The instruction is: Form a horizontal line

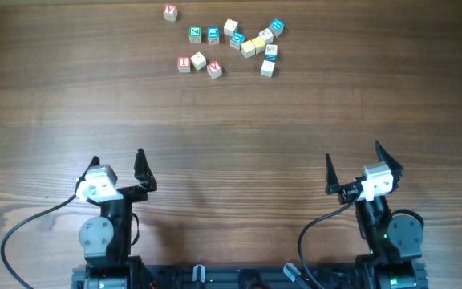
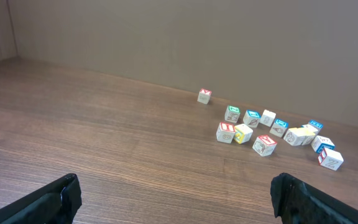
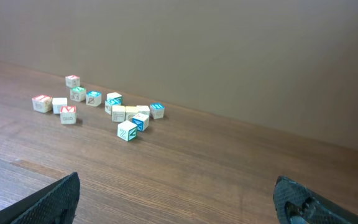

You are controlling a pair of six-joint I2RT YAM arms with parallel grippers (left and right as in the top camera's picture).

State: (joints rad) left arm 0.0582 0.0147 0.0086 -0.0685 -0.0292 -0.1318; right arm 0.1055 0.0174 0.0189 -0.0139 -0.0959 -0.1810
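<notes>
Nearest, the left jaws and right jaws stand wide and empty, well short of the yellow cube (image 1: 249,48). Around it the wooden cubes (image 1: 215,69) lie scattered on the counter (image 1: 231,144), with no row yet (some seemingly touching). A red-lettered cube (image 1: 170,12) sits beyond it, leftward. The cubes are likely light, stiff and slightly slippery, so pinch opposite flat faces. No containers show.

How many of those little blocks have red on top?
3. The lone red block sits farthest back left; the left red block and the tilted red block flank a pale block at the front. Others may be hidden.
</notes>
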